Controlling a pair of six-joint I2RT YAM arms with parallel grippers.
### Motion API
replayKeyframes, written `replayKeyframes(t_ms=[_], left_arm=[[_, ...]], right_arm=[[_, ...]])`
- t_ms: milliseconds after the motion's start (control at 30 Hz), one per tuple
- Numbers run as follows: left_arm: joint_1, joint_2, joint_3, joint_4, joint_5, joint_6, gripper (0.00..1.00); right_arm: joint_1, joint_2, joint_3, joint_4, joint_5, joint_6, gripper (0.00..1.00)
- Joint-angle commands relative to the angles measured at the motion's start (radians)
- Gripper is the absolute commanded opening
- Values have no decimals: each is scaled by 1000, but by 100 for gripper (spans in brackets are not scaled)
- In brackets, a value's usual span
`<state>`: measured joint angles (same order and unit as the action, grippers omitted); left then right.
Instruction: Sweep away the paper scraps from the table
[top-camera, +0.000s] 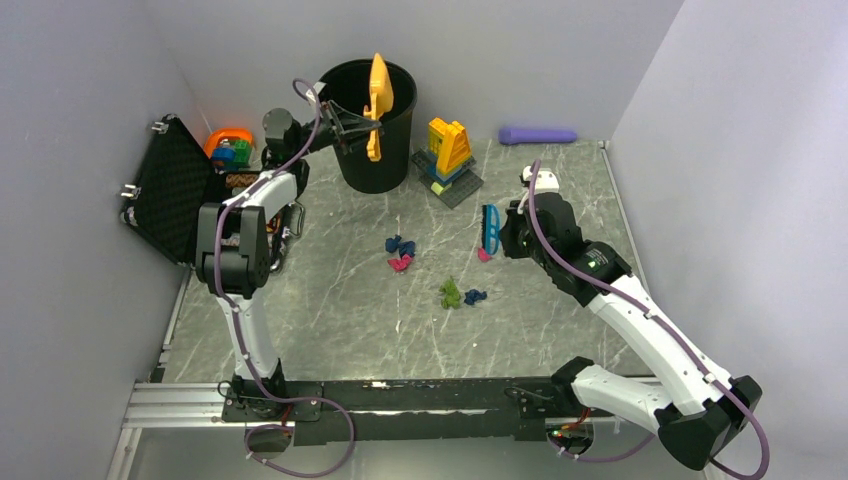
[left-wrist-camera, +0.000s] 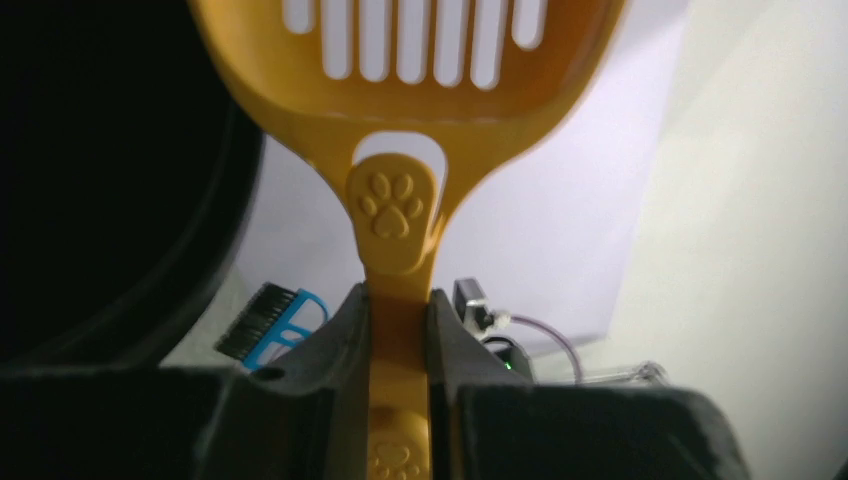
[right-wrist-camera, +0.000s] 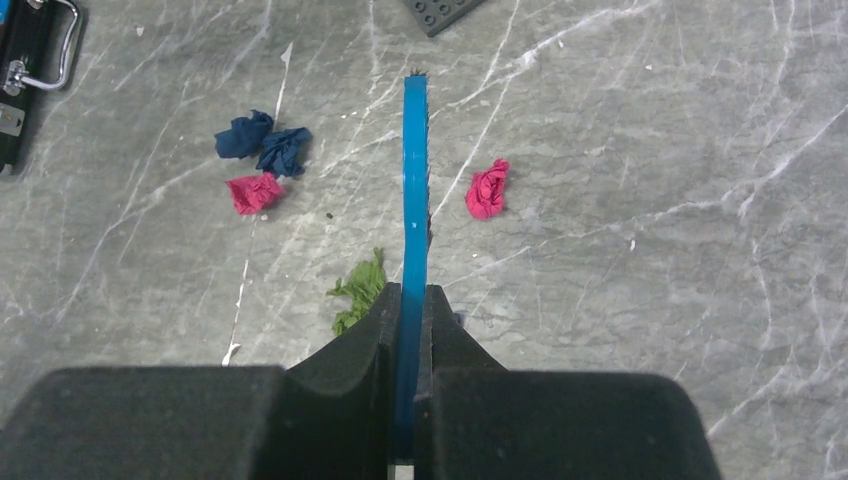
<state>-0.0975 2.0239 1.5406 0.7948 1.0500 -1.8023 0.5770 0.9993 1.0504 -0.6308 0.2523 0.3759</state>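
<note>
Left claw (left-wrist-camera: 398, 300) is clamped on the handle of an orange scoop (left-wrist-camera: 400, 190), holding it up over the black bin (top-camera: 375, 165) by the tabletop's (top-camera: 330, 330) far edge. Right claw (right-wrist-camera: 410, 300) is pinched tight on a blue brush (right-wrist-camera: 414, 160), edge-on over the tabletop, right of centre. Scraps (right-wrist-camera: 247, 135) sit loose around the middle, away from every edge: one pink just beside the brush, a green and a blue near that claw, two blue plus a pink further left.
</note>
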Motion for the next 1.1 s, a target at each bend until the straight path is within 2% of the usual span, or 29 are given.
replayKeyframes(t_ms=[0,67,333,500,600,767,933,1067], left_arm=[[0,-15,-65,100,0,-6,0],[0,-57,-49,-27,8,98,0],[-5,-217,206,-796,-29,716,0],[-20,-347,220,-1142,-111,1031,0],[-45,-468,193,-1351,-232,1228,0],[-90,-692,70,-1540,-513,1415,0],[-91,-893,-110,-1649,-741,1486,0],[-91,-1003,-188,-1729,-867,1539,0]], right_arm=[[-2,-6,-1,42,-4,21,0],[-3,5,7,36,-8,24,0],[-3,44,13,94,-89,73,0],[-1,63,-40,228,-182,160,0],[-1,84,-71,332,-225,235,0],[21,215,-39,473,-327,370,0],[126,458,144,436,-226,410,0],[147,629,223,483,-233,510,0]])
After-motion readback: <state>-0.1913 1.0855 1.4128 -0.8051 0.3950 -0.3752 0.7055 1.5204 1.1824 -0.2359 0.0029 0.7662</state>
